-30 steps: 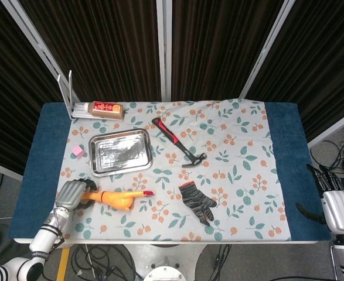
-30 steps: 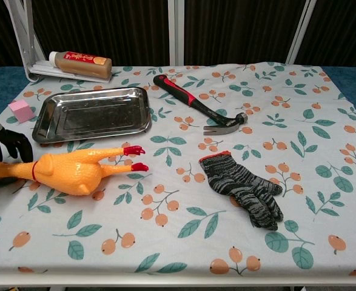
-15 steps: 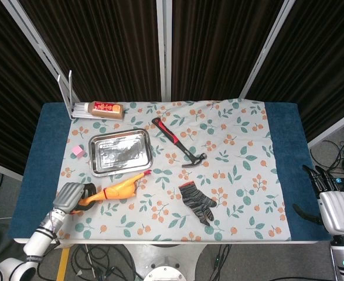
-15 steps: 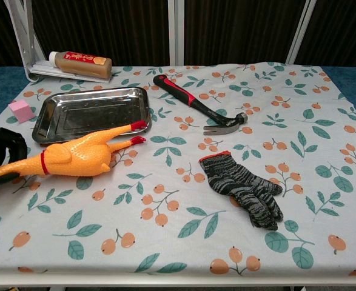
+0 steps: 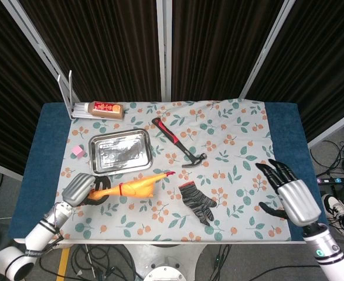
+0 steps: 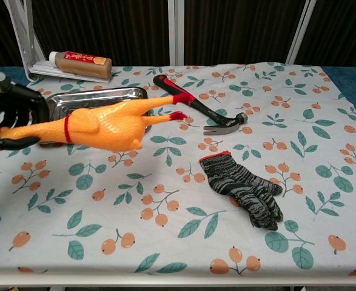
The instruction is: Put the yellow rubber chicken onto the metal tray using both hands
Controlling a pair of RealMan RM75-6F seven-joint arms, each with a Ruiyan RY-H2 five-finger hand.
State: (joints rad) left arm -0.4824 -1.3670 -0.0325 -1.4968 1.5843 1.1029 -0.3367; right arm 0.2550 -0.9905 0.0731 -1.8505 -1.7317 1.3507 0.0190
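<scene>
The left hand [image 5: 81, 188], fingers pinching its neck, has lifted the chicken [image 6: 105, 124] while the right hand [image 5: 289, 196], fingers spread, comes in at lower right toward a 2-handed carry to the tray [image 5: 120, 151].

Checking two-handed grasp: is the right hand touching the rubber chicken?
Apart. Head view shows the right hand open near the table's right edge, far from the rubber chicken.

Chicken [image 6: 99, 125] before tray [image 5: 120, 151], perhaps overlapping; hammer [image 5: 179, 143] right.
</scene>
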